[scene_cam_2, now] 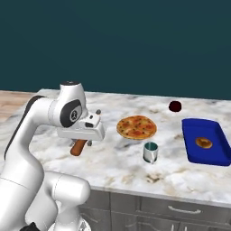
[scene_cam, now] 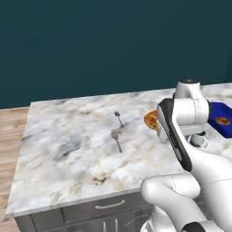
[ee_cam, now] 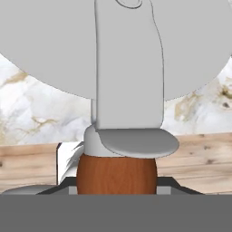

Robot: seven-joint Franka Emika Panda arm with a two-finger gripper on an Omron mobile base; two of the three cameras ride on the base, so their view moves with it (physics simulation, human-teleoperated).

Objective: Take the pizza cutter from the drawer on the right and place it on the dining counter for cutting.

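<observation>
My gripper (scene_cam_2: 84, 141) is shut on the pizza cutter (scene_cam_2: 78, 147), whose reddish-brown handle pokes out below the hand, a little above the left part of the dining counter (scene_cam_2: 131, 169). In the hand view the handle (ee_cam: 117, 174) sits between my fingertips, and the round silver wheel (ee_cam: 54, 50) spreads across the top, with marble and wood floor behind it. In the left base view my own arm hides the hand over the dining counter (scene_cam: 68, 136). The drawer is in view.
A pizza (scene_cam_2: 136, 127) lies mid-counter, right of the hand, with a metal cup (scene_cam_2: 150, 152) in front of it. A blue tray (scene_cam_2: 205, 142) holding a pastry and a dark red round object (scene_cam_2: 175, 106) sit further right. A fork (scene_cam: 117, 138) and spoon (scene_cam: 118, 118) lie on the marble.
</observation>
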